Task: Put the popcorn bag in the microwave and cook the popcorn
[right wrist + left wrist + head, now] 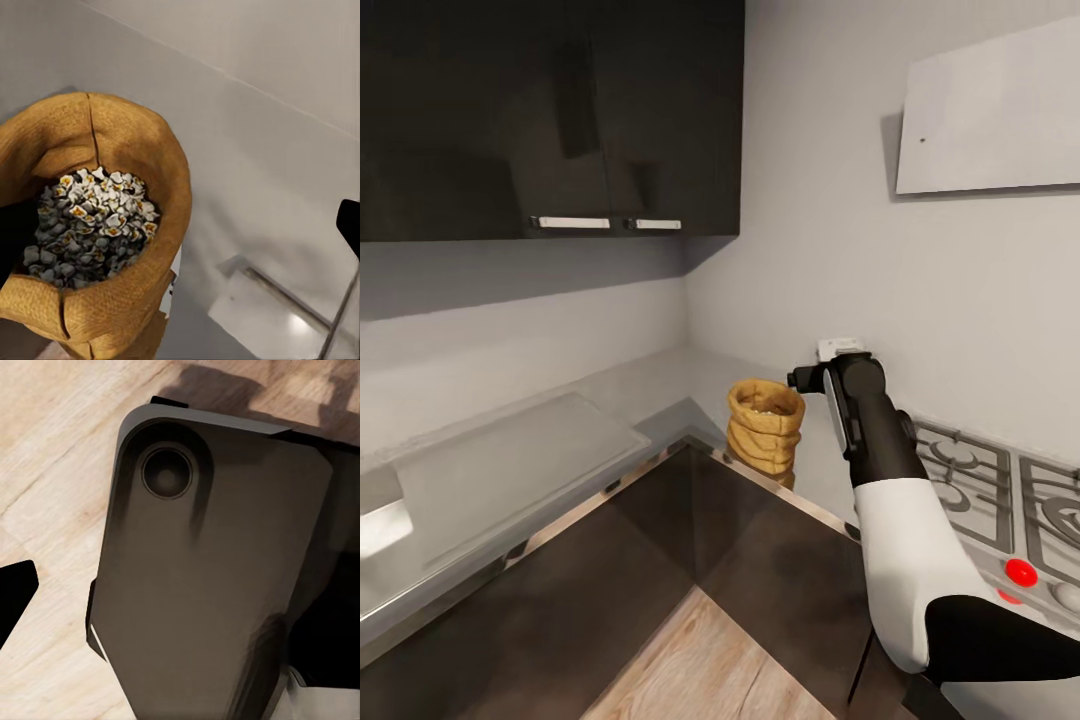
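Here, the small tan-yellow crumpled paper popcorn bag [765,432] stood upright on the smooth grey steel-like countertop [660,385], close to the counter's front edge near the inner corner of its L-shape, its rolled rim open upward. The right arm reached toward it from the stove side, and the right gripper [812,378] sat just beside the bag's rim; whether its fingers were spread or pinched on the paper I could not tell, since the wrist hid them from the head camera. In the right wrist view the bag [97,225] lay very close, with pale kernels showing inside, a dark fingertip [348,225] at one side and a dark shape at the other. The left gripper's state could not be judged either; its camera faced a dark rounded body panel [210,585] over the pale wooden floor [52,450]. The likely trouble was tipping: the sack was tall, soft and near the edge, so a nudge from the fingers or an off-centre squeeze could topple it, spill kernels or push it off toward the floor. A grey gas hob with red knobs [1000,500] lay under the arm, a flat translucent board [510,465] rested on the other run, and glossy dark wall cabinets [550,115] hung above.
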You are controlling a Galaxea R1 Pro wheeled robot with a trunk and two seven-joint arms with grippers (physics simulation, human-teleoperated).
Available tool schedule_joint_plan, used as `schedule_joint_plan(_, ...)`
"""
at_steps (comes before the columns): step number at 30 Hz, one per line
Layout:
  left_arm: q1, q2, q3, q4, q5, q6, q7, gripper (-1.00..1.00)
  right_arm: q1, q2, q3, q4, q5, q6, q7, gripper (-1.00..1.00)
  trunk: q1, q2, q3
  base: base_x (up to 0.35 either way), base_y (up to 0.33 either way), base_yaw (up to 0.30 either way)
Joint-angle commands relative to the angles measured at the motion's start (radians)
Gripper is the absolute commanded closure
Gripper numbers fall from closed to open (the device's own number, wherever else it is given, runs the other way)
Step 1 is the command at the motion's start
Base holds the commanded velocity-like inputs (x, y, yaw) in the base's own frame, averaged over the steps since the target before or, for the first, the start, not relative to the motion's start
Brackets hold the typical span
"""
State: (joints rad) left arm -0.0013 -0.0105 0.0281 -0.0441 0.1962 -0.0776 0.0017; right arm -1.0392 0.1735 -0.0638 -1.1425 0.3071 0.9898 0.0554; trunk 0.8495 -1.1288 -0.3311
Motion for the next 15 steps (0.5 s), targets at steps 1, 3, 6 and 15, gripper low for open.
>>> schedule_joint_plan(1,0.0,0.0,0.002,0.0,0.005,-0.002,0.0,-1.0,-0.001,0.001,-0.002,0.001,0.006,0.0,0.005,-1.0,0.0,-0.001,-0.001,0.0,0.0,0.0)
schedule_joint_plan(3,0.0,0.0,0.001,0.0,0.005,-0.002,0.0,-1.0,-0.001,0.001,-0.001,-0.001,0.007,-0.004,0.004,-1.0,0.0,-0.001,-0.001,0.0,0.0,0.0)
schedule_joint_plan(6,0.0,0.0,0.002,0.0,0.005,-0.002,0.001,-1.0,-0.001,0.001,-0.002,-0.003,0.008,-0.005,0.003,-1.0,0.0,-0.001,-0.001,0.0,0.0,0.0)
schedule_joint_plan(15,0.0,0.0,0.001,0.0,0.005,-0.002,0.001,-1.0,-0.001,0.001,-0.003,0.006,0.008,-0.005,0.004,-1.0,0.0,-0.001,-0.001,0.0,0.0,0.0)
